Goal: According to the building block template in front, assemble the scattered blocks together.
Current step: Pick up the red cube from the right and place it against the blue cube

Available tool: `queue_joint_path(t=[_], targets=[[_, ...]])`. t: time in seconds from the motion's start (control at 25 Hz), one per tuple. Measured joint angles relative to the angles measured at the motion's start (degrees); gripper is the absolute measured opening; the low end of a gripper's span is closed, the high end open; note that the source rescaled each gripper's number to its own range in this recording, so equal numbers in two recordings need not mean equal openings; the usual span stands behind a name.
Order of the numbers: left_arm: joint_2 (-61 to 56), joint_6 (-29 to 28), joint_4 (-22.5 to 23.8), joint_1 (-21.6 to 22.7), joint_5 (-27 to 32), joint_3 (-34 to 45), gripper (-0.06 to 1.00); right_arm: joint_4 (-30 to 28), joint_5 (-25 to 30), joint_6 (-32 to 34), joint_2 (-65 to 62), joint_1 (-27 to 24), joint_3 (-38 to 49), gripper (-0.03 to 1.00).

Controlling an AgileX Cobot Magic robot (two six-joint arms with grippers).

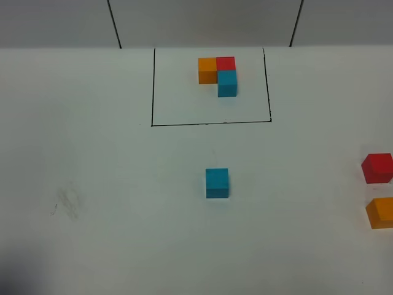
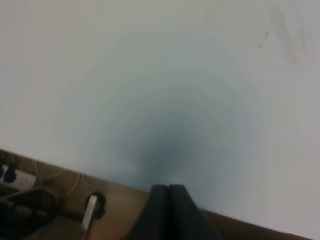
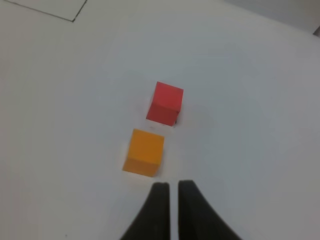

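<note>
The building block template is an L of orange, red and cyan cubes inside a black drawn rectangle at the far middle of the table. The scattered cyan cube sits alone in the middle. The scattered red cube and orange cube sit at the right edge. In the right wrist view, my right gripper is shut and empty just short of the orange cube, with the red cube beyond it. My left gripper is shut and empty over the table's edge. Neither gripper shows in the high view.
A faint grey smudge marks the white table at the left. The left wrist view shows the table's edge with a wooden floor and cables beyond it. A corner of the black rectangle shows in the right wrist view.
</note>
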Motion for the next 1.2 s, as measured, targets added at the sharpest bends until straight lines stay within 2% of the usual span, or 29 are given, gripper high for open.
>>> queue_joint_path(t=[0.12,0.2,0.84,1.0,1.2], targets=[[-1.61,5.78,-2.4,0.0,-3.57,1.43,0.0,0.0,0.0,0.0,0.0,0.0,0.0,0.0],[-1.84,7.53,-3.19,0.0,-4.47,1.67,0.0,0.0,0.0,0.0,0.0,0.0,0.0,0.0],[-3.48,8.58,-2.54,0.55,-5.12,1.67,0.0,0.0,0.0,0.0,0.0,0.0,0.0,0.0],[-7.73,14.88,-1.79,2.43,-5.45,1.84,0.0,0.0,0.0,0.0,0.0,0.0,0.0,0.0],[-13.54,19.91,-4.14,4.7,-5.62,2.07,0.0,0.0,0.0,0.0,0.0,0.0,0.0,0.0]])
